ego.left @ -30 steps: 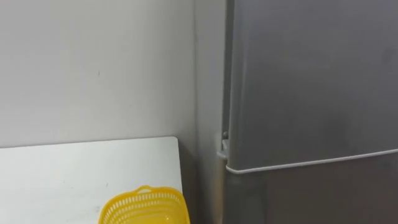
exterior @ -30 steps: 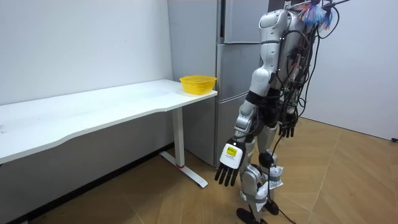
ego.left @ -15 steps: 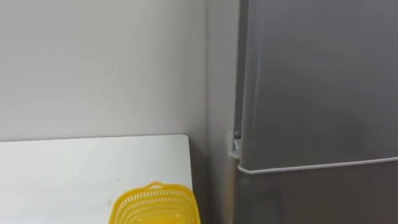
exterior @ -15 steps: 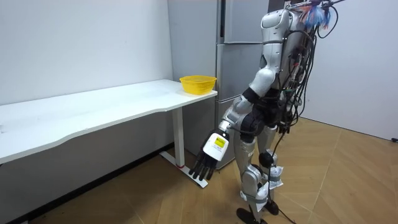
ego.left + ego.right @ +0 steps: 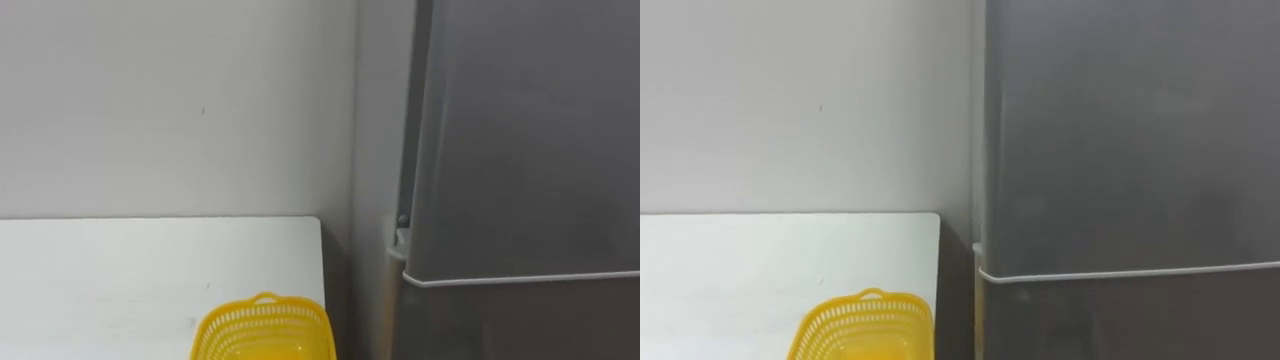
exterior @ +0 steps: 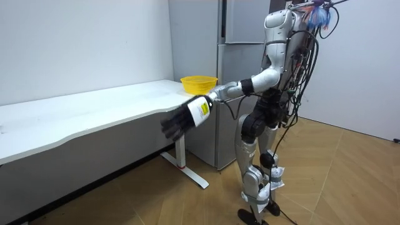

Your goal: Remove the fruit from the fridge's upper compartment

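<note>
Room view, left hand [image 6: 186, 117] outstretched (fridge [image 6: 237, 62] closed)

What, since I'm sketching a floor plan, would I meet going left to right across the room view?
white table → yellow basket at its right end → fridge. The left hand overlaps table and basket, so it is left out.

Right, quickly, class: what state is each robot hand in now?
Left hand: open, fingers straight, holding nothing.
Right hand: cannot be told, down by its hip.
</note>
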